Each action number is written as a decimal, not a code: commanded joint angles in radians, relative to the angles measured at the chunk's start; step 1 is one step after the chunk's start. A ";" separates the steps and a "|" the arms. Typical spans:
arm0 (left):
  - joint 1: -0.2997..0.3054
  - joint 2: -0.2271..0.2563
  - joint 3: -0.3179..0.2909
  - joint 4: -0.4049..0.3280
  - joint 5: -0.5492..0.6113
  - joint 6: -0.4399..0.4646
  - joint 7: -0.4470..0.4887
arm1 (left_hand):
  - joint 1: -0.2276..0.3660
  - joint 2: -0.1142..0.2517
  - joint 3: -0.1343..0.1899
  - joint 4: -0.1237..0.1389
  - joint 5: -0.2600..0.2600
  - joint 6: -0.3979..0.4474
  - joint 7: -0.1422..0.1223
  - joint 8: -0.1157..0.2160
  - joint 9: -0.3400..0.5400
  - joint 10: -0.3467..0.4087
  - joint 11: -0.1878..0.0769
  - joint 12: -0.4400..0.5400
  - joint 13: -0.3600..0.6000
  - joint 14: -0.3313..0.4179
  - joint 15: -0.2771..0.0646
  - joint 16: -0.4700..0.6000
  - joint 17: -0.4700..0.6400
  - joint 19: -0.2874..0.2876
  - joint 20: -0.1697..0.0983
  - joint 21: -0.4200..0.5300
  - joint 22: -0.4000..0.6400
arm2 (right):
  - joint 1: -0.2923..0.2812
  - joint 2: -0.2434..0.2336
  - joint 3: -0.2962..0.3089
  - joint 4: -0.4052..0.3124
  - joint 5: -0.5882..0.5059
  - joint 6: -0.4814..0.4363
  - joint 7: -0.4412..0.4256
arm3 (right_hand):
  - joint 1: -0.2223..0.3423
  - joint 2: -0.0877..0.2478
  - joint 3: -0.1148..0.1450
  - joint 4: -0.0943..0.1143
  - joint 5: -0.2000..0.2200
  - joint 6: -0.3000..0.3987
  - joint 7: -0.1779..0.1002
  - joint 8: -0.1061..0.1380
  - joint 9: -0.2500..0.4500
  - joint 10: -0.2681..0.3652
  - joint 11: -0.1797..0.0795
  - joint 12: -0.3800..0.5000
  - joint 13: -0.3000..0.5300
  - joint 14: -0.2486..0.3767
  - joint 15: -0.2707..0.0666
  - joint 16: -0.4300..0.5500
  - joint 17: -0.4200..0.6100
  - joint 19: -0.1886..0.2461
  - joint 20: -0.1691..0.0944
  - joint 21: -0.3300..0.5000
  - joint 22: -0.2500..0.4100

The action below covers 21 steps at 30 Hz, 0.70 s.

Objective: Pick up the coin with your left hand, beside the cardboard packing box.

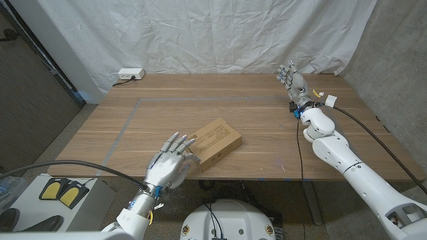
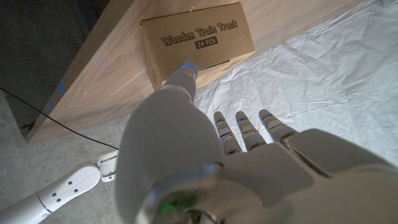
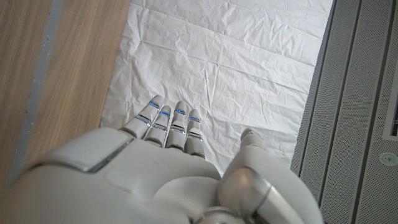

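Overhead, the left hand point(image 1: 172, 162) is seen spread and empty just beside the cardboard box point(image 1: 215, 141) near the tabletop point(image 1: 267, 133) front edge; no coin can be made out, so a blind grasp could nudge the box. From the left wrist, the box label reads "Wooden Train Track". From the right wrist, the right hand point(image 3: 168, 168) is held spread, empty.
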 commanded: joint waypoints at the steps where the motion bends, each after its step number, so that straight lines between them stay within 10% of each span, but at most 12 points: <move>1: -0.058 -0.001 0.038 0.040 -0.028 -0.038 0.029 | 0.005 0.002 -0.004 0.000 0.002 0.014 0.000 -0.004 -0.001 0.009 -0.001 0.000 0.006 0.011 -0.110 0.003 0.006 0.001 0.002 0.005 0.006 | -0.009 -0.015 0.006 -0.029 -0.009 -0.017 -0.016 | 0.003 -0.007 -0.004 -0.002 0.004 0.008 -0.002 -0.001 0.005 0.011 -0.001 0.003 0.003 0.011 -0.001 0.000 0.004 0.010 -0.009 -0.002 0.004; 21: -0.106 0.008 0.070 0.085 -0.071 -0.071 0.071 | 0.003 0.004 -0.005 0.002 0.003 0.022 0.004 -0.008 -0.001 0.011 -0.002 -0.003 0.006 0.015 -0.109 0.002 0.006 0.002 0.003 0.005 0.006 | -0.015 -0.021 0.007 -0.062 -0.021 -0.041 -0.041 | 0.002 -0.006 -0.005 -0.003 0.004 0.007 -0.001 -0.002 0.005 0.011 -0.001 0.003 0.003 0.011 -0.002 -0.001 0.003 0.013 -0.009 -0.008 0.005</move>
